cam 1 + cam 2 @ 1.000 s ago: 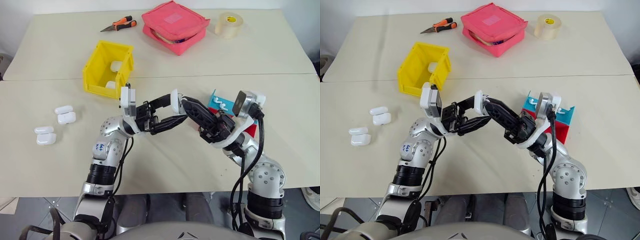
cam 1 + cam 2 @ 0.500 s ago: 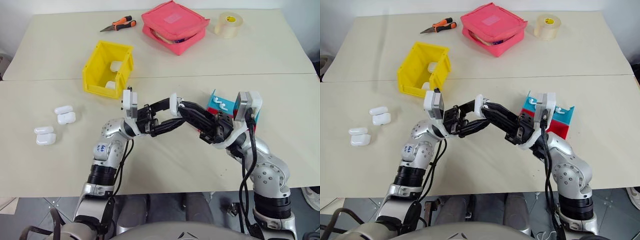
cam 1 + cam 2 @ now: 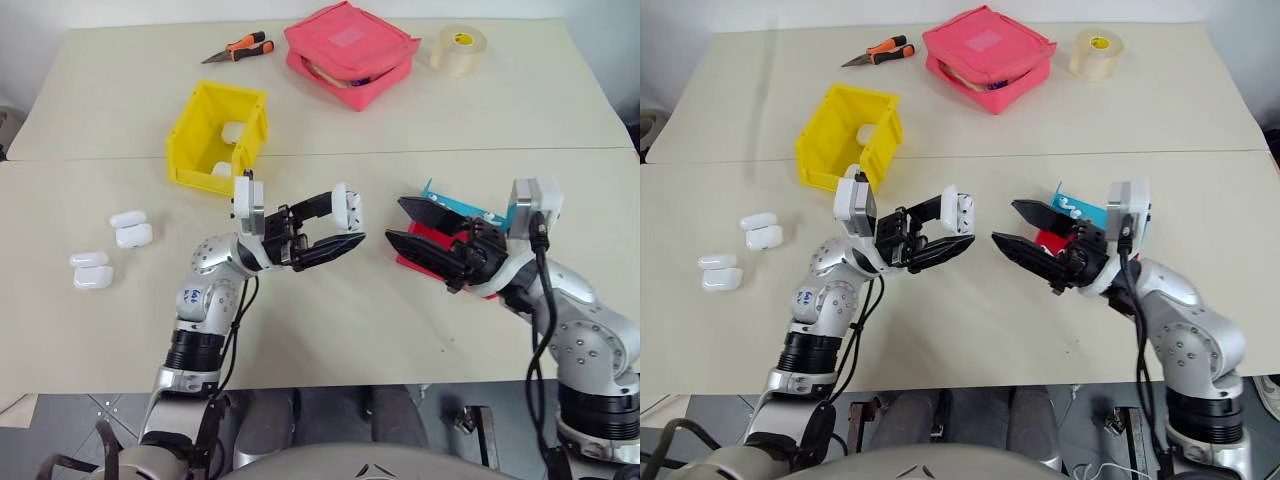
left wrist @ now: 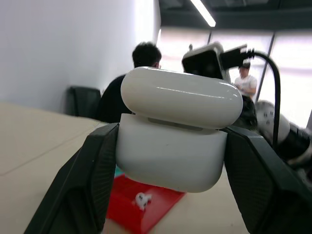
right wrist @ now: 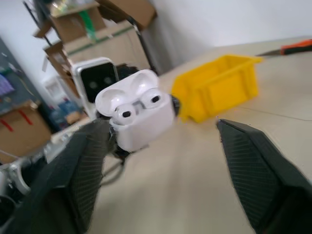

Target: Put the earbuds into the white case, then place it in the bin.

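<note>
My right gripper (image 3: pixel 1002 227) has let go and pulled back with fingers apart, both earbuds (image 5: pixel 139 107) now sit in the white case (image 3: pixel 958 209) pinched by my left gripper (image 3: pixel 958 232), so the lid comes next.

Two arms raised over the table, grippers facing each other across a gap.

The left gripper (image 3: pixel 343 224) reaches toward the robot's right, fingers level and pinched on the white case (image 3: pixel 341 207) — one black finger on each side of its body, the lid standing open. The right gripper (image 3: pixel 402 224) points back at it from the other side, bent at the wrist, its two black fingers (image 5: pixel 253 165) spread wide with nothing between them — apart from the left gripper.
</note>
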`<action>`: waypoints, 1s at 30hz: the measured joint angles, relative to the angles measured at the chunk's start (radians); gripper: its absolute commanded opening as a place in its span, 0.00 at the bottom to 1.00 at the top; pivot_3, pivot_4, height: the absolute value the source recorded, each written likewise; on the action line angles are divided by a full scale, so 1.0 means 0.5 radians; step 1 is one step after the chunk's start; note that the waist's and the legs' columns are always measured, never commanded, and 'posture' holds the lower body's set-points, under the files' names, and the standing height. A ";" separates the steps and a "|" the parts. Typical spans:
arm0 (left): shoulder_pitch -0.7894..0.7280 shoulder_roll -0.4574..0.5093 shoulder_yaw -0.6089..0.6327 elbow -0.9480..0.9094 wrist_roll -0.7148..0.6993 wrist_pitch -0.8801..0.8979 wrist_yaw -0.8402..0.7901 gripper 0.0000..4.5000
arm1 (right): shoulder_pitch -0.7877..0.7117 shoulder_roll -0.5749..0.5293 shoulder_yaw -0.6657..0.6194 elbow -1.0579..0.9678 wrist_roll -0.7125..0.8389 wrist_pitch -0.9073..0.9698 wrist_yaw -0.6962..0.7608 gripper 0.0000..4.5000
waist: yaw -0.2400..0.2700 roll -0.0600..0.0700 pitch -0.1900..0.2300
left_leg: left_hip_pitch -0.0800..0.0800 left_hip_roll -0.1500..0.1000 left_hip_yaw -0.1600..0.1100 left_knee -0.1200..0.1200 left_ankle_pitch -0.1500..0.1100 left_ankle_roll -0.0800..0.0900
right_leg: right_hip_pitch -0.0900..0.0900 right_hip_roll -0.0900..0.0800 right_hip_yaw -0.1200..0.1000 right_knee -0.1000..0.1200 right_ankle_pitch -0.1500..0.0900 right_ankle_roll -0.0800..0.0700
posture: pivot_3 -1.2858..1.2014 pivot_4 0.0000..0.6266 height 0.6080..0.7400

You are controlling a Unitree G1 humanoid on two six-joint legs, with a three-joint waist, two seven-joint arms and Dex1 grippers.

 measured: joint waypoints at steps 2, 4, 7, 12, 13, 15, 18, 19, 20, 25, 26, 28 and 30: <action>-0.022 0.105 -0.051 0.050 0.154 -0.109 -0.004 0.64 | -0.044 -0.092 0.011 0.013 -0.056 0.020 0.030 0.44 | 0.000 0.000 0.000 | 0.000 0.000 0.001 0.000 0.000 0.000 | 0.000 0.000 0.000 0.000 0.000 0.000 | 0.52 0.24 1.00; -0.039 0.177 -0.099 0.101 0.288 -0.200 -0.017 0.64 | -0.118 -0.171 0.038 0.014 -0.109 0.027 0.061 0.28 | 0.001 0.000 0.000 | 0.000 0.000 0.000 0.000 0.000 0.000 | 0.000 0.000 0.000 -0.001 0.000 0.000 | 0.52 0.24 1.00; -0.072 0.199 -0.164 0.152 0.405 -0.240 0.003 0.64 | -0.284 -0.203 0.144 0.009 -0.152 0.074 0.094 0.03 | 0.007 0.000 0.000 | -0.001 0.000 0.000 0.000 0.000 0.000 | 0.000 -0.001 0.000 -0.001 0.000 0.000 | 0.52 0.24 1.00; -0.164 0.184 -0.204 0.150 0.426 -0.239 0.022 0.64 | -0.490 -0.181 0.301 0.003 -0.189 0.157 0.076 0.01 | 0.026 -0.001 0.001 | -0.001 -0.001 -0.002 0.000 0.000 0.000 | 0.000 -0.001 -0.001 -0.001 0.000 0.000 | 0.52 0.24 1.00; -0.175 0.182 -0.220 0.150 0.439 -0.240 0.032 0.64 | -0.514 -0.167 0.332 0.000 -0.192 0.172 0.064 0.01 | 0.029 -0.001 0.001 | -0.001 -0.001 -0.002 0.000 0.000 0.000 | 0.000 -0.001 -0.001 -0.002 0.000 0.000 | 0.52 0.24 1.00; -0.177 0.176 -0.233 0.152 0.471 -0.241 0.055 0.64 | -0.573 -0.147 0.410 0.000 -0.218 0.214 0.038 0.01 | 0.027 -0.001 0.001 | -0.002 -0.001 -0.002 0.000 0.000 0.000 | 0.000 -0.001 -0.001 -0.002 0.000 0.000 | 0.52 0.24 1.00; -0.173 0.168 -0.269 0.151 0.496 -0.257 0.055 0.64 | -0.664 -0.116 0.579 0.000 -0.349 0.259 -0.004 0.01 | 0.025 -0.001 0.001 | -0.001 0.000 -0.002 0.000 0.000 0.000 | -0.001 -0.001 -0.002 -0.001 0.000 0.000 | 0.52 0.24 1.00; -0.171 0.160 -0.294 0.151 0.500 -0.264 0.054 0.64 | -0.676 -0.109 0.634 0.001 -0.393 0.276 -0.013 0.01 | 0.024 -0.001 0.001 | -0.001 0.000 -0.002 0.000 0.000 0.000 | -0.001 -0.001 -0.002 -0.001 0.000 0.000 | 0.52 0.24 1.00; -0.165 0.161 -0.310 0.152 0.512 -0.265 0.054 0.64 | -0.679 -0.109 0.665 0.000 -0.421 0.289 -0.017 0.01 | 0.027 -0.001 0.001 | -0.002 -0.001 -0.002 0.000 0.000 0.000 | -0.001 -0.001 -0.002 -0.001 0.000 0.000 | 0.52 0.24 1.00; -0.129 0.177 -0.301 0.154 0.520 -0.286 0.051 0.64 | -0.603 -0.229 0.661 -0.012 -0.512 0.306 0.009 0.01 | 0.036 -0.002 0.001 | -0.003 -0.002 -0.004 0.000 0.000 0.001 | 0.000 -0.002 -0.003 -0.002 0.000 0.000 | 0.52 0.24 1.00; -0.124 0.181 -0.301 0.154 0.522 -0.290 0.046 0.64 | -0.560 -0.252 0.633 -0.013 -0.513 0.295 0.026 0.01 | 0.035 -0.002 0.001 | -0.003 -0.002 -0.003 0.000 0.000 0.001 | 0.000 -0.002 -0.002 -0.002 0.000 0.000 | 0.52 0.24 1.00; -0.115 0.184 -0.301 0.157 0.521 -0.302 0.034 0.64 | -0.500 -0.272 0.592 -0.012 -0.513 0.280 0.056 0.01 | 0.029 -0.002 0.001 | -0.003 -0.001 -0.002 0.000 0.000 0.001 | 0.000 -0.001 -0.003 -0.002 0.000 0.000 | 0.52 0.24 1.00; -0.100 0.169 -0.282 0.156 0.484 -0.307 0.018 0.64 | -0.435 -0.289 0.530 -0.013 -0.513 0.239 0.089 0.01 | 0.028 -0.002 0.001 | -0.002 -0.001 -0.002 0.000 0.000 0.000 | 0.000 -0.001 -0.003 -0.002 0.000 0.000 | 0.52 0.24 1.00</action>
